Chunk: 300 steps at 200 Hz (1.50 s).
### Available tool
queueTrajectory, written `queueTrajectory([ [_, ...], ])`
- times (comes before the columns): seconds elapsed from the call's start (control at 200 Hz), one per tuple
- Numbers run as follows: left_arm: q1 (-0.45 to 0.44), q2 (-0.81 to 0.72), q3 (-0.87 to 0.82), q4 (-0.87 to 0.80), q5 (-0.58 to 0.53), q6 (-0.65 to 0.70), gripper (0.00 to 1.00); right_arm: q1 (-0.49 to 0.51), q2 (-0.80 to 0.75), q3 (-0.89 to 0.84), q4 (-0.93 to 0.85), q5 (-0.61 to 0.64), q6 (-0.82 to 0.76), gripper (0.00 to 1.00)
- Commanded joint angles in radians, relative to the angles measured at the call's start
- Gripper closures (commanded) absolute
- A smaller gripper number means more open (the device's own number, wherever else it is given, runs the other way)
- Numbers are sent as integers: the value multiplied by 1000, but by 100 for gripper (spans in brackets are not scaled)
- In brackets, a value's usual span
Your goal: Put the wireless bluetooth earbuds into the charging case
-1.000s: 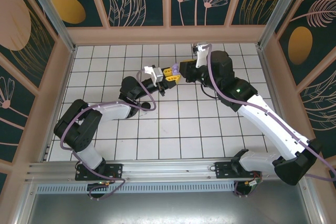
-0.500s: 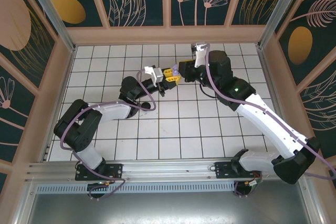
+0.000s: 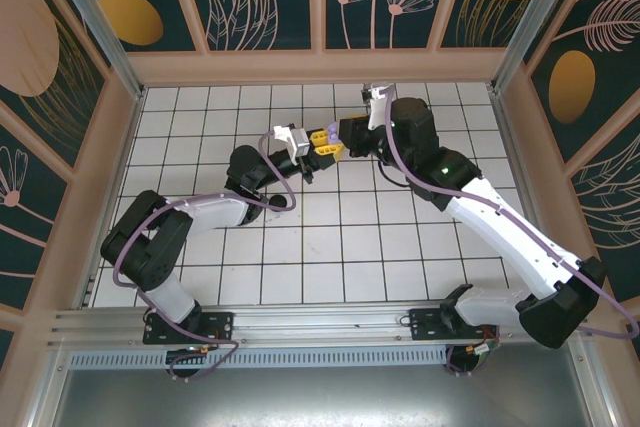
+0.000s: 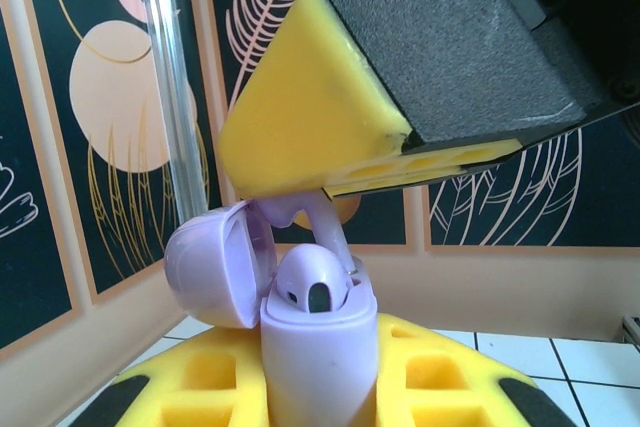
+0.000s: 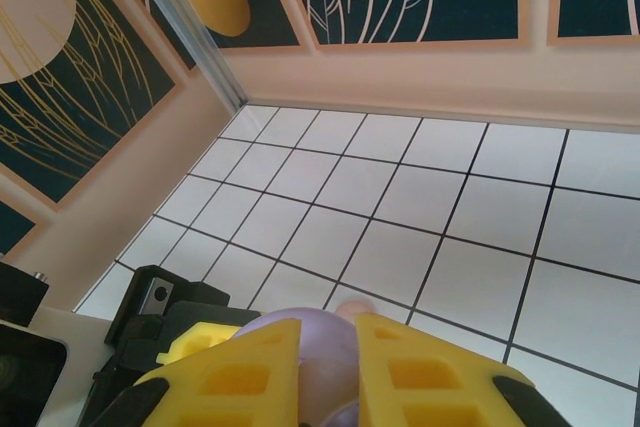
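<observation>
My left gripper [image 3: 316, 140] [image 4: 318, 387] is shut on a lilac charging case [image 4: 318, 347], held upright between its yellow fingers with the round lid [image 4: 212, 265] swung open to the left. One lilac earbud [image 4: 312, 285] sits in the case. Behind it a second lilac earbud [image 4: 328, 225] angles down, its stem at the case's rear slot. My right gripper [image 3: 341, 134] [image 5: 330, 372] comes in from above, shut on that earbud, and its yellow finger [image 4: 310, 117] covers the earbud's head. Lilac plastic [image 5: 320, 342] shows between the right fingers.
Both grippers meet above the white tiled floor [image 3: 380, 237] near the back middle. Patterned wall panels and a metal corner post [image 4: 175, 97] stand close behind. The left wrist's black housing [image 5: 150, 307] lies just left of the right fingers. A blurred pinkish spot [image 5: 356, 304] shows beyond them.
The right arm has eased slightly left toward the left gripper. The left arm and the case have held still.
</observation>
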Motion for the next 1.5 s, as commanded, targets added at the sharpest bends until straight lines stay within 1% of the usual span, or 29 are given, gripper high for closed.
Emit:
queueTrajectory([
  [0.0, 1, -40, 6, 44, 18, -4, 100, -2, 9, -23, 2, 23, -24, 82],
  [0.26, 2, -45, 7, 39, 18, -5, 100, 9, 18, -28, -11, -11, -66, 83],
  [0.556, 1, -42, 15, 36, 14, -8, 100, 80, 35, -40, -24, -25, -138, 84],
  [0.896, 0, -43, 14, 32, 9, -6, 100, 89, 52, -48, -40, -18, -120, 84],
  [1.106, -1, -43, 9, 33, 6, -7, 100, 89, 49, -37, -29, -19, -95, 80],
  [1.376, -2, -45, 7, 33, 3, -8, 100, 93, 73, -27, -23, -39, -87, 80],
  [1.496, -2, -45, 5, 33, 1, -6, 100, 92, 73, -16, -18, -22, -79, 73],
])
